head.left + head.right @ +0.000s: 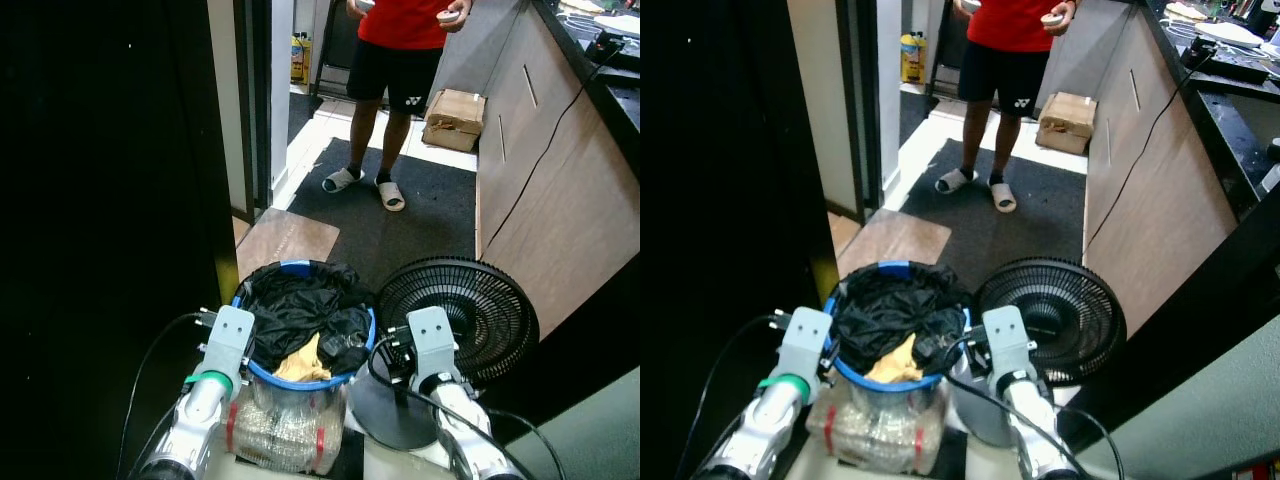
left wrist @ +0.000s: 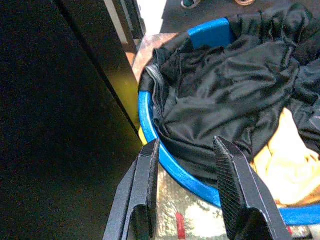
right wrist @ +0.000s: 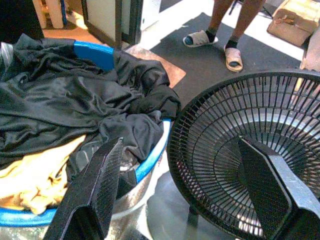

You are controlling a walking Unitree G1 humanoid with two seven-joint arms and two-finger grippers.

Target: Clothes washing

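Left end effector (image 2: 187, 165) at 7 o'clock in the head view, fingers apart, straddling the blue rim of the laundry basket (image 1: 290, 379) without clamping it. Right end effector (image 3: 182, 195) at 5 o'clock, fingers spread wide, one finger over the basket edge, the other in front of the fan grille, gripping nothing. Basket sits low centre between both arms, clear-walled with blue rim, stuffed with black clothes (image 1: 300, 305) and a yellow garment (image 1: 303, 365) near its front edge. Black floor fan (image 1: 455, 315) just beside the basket at 3 o'clock, touching or nearly so. Dark panel (image 1: 100, 200) fills the 9 o'clock side. Beyond, dark floor mat (image 1: 400, 215), wooden desk (image 1: 545, 170) side at 2 o'clock. Person (image 1: 400, 60) in red top, black shorts, sandals at 12 o'clock; cardboard box (image 1: 455, 118) beside them.
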